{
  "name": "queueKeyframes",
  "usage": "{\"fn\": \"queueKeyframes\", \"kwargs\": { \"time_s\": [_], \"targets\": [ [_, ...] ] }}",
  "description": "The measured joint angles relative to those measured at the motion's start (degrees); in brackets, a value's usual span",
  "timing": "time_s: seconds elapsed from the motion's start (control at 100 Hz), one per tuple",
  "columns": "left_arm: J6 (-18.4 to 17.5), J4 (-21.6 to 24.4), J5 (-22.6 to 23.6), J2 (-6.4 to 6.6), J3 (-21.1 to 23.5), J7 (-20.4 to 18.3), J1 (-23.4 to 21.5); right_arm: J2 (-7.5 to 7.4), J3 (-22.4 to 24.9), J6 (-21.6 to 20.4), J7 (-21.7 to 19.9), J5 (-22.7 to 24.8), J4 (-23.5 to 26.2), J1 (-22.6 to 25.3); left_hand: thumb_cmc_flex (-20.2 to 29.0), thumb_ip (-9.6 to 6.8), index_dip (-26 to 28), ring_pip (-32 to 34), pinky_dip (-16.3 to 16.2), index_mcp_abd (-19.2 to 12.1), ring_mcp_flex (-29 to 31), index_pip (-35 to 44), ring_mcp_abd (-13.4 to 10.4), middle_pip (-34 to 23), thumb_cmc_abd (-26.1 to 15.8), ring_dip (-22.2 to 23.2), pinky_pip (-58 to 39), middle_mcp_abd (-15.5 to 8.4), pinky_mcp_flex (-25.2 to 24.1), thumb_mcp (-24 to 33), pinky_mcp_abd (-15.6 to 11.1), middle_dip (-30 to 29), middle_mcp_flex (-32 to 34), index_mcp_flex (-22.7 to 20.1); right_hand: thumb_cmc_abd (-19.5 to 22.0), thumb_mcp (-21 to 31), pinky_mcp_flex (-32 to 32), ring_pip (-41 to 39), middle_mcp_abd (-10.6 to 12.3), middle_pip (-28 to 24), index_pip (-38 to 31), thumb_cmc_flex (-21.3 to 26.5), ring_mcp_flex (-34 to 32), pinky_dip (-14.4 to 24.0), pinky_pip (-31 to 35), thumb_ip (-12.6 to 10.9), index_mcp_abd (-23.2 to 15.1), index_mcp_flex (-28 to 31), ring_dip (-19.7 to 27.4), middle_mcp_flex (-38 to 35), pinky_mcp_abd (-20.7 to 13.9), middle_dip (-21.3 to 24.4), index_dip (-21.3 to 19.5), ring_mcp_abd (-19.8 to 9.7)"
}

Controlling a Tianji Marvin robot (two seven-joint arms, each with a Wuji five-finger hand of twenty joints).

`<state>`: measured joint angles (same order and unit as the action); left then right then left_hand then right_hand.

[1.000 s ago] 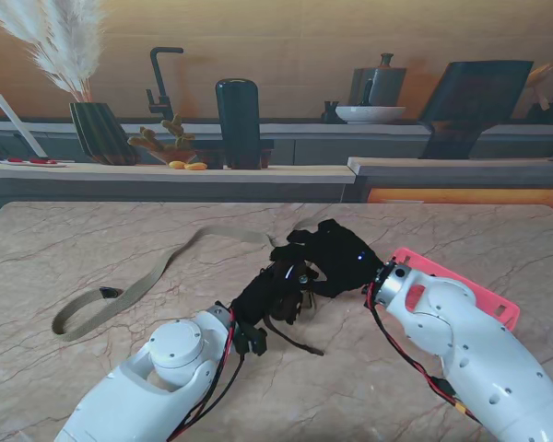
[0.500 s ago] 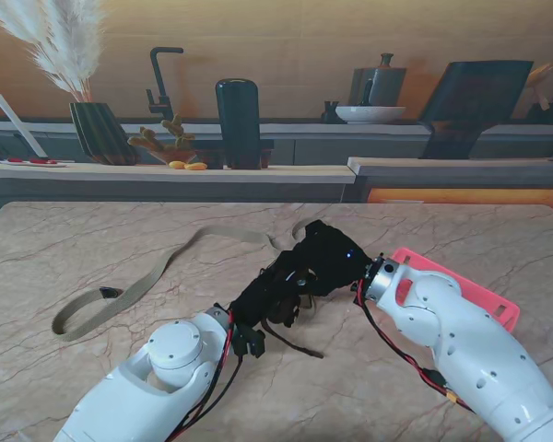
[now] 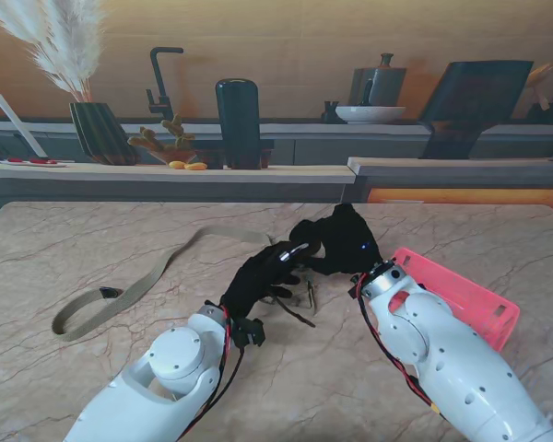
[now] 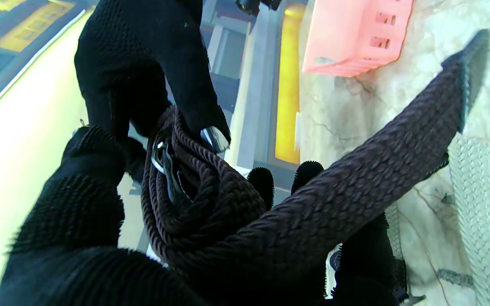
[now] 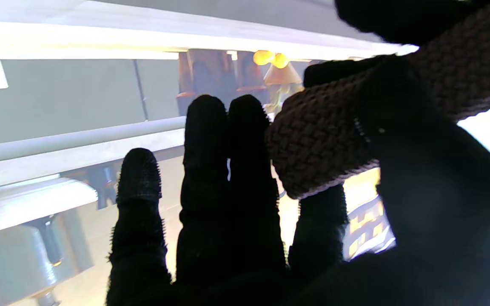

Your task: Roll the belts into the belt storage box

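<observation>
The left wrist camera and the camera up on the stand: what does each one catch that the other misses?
Only the wrist view shows the dark woven belt coiled in the left hand, with its metal buckle. Only the stand view shows most of the tan belt lying loose on the table, to my left. Both show the right hand meeting the left, and the pink box.

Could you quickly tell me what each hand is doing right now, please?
Left hand: opening around the dark braided belt, partly coiled in its palm.
Right hand: shut on the same belt, pinching it.
</observation>
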<state>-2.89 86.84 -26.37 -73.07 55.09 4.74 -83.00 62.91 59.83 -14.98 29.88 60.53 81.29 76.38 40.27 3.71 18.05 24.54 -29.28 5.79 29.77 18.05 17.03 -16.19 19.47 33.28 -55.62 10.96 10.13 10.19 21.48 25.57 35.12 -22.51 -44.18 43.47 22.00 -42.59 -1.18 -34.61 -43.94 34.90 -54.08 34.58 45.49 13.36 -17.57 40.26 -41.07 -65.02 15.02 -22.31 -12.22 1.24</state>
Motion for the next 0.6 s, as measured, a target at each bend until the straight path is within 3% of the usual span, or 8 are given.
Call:
{"fn": "queueKeyframes", "kwargs": {
  "time_s": [0.05, 0.18, 0.26, 0.35, 0.6],
  "targets": [
    [0.04, 0.46, 0.44, -0.1, 0.03, 2.43, -0.35, 0.21, 0.1, 1.71, 0.87, -0.09, 0.11, 0.19, 0.11, 0.0, 0.73, -1.21, 0.01, -0.07, -1.64, 0.0, -0.18, 0.73, -0.33, -0.2, 0.87, 0.0, -0.42, -0.84, -0.13, -0.81, -2.12, 0.24, 0.0, 0.0, -0.02, -0.12, -0.31, -0.9, -0.1, 0.0, 0.0, -0.22, 0.13, 0.0, 1.1, 0.35, 0.0, -0.01, 0.02, 0.27, 0.0, 0.29],
    [-1.96, 1.01, 2.31, -1.46, -0.56, 13.91, -1.15, 0.94, 0.28, 6.1, 3.3, -2.31, 0.26, 0.6, 0.72, 0.0, 0.6, -4.08, 1.7, -0.23, -4.05, 0.0, -2.25, 1.73, -0.34, -3.01, 3.73, 0.03, -1.64, -1.33, -0.98, -2.27, -5.96, 3.23, 0.0, 0.0, -0.63, -1.37, -1.19, -2.66, -1.42, 0.0, 0.0, -0.79, 0.82, 0.0, 3.64, 0.64, 0.0, -0.04, 0.69, 0.27, 0.0, 1.15],
    [-4.05, 0.79, 2.3, -2.09, -0.52, 12.53, -1.28, 1.6, 0.35, 6.87, 3.59, -5.9, 0.43, 0.93, 0.7, 0.0, 0.6, -5.08, 2.11, -0.85, -4.5, 0.0, -3.26, 1.86, -0.34, -4.79, 3.91, 0.03, -1.51, -1.32, -1.83, -3.19, -6.25, 3.51, 0.0, 0.0, -0.73, -1.49, -1.38, -2.97, -1.45, 0.0, 0.0, -0.81, 1.24, 0.0, 4.23, 0.86, 0.0, -0.05, 0.8, 0.27, 0.0, 1.35],
    [-4.18, 0.64, 2.06, -2.15, -0.48, 9.22, -1.28, 2.3, 0.18, 8.36, 4.36, -6.86, 0.44, 1.16, 0.47, 0.0, 0.49, -6.33, 2.82, -0.87, -4.53, 0.0, -3.54, 1.78, -0.32, -6.23, 4.75, 0.03, -1.32, -0.61, -2.43, -4.48, -6.29, 5.03, 0.0, 0.0, -0.73, -1.96, -1.46, -2.98, -1.46, 0.0, 0.0, -0.81, 1.69, 0.0, 4.3, 0.98, 0.0, -0.05, 0.81, 0.28, 0.0, 1.44],
    [-4.18, -0.5, 2.84, -1.99, -1.97, 9.4, -0.44, 4.21, -1.79, 11.89, 7.75, -12.28, -0.74, 1.13, -0.5, 0.0, 0.53, -9.99, 6.03, -1.16, -7.68, -0.02, -4.49, 2.36, -0.28, -10.18, 11.17, 0.02, -2.64, 1.45, -7.01, -6.74, -10.73, 8.18, 0.0, 0.02, -1.45, -2.14, -1.56, -3.44, -1.46, 0.0, 0.0, -1.37, 2.41, -0.02, 4.31, 1.06, 0.0, -0.05, 0.84, 0.52, 0.01, 1.49]
  ]
}}
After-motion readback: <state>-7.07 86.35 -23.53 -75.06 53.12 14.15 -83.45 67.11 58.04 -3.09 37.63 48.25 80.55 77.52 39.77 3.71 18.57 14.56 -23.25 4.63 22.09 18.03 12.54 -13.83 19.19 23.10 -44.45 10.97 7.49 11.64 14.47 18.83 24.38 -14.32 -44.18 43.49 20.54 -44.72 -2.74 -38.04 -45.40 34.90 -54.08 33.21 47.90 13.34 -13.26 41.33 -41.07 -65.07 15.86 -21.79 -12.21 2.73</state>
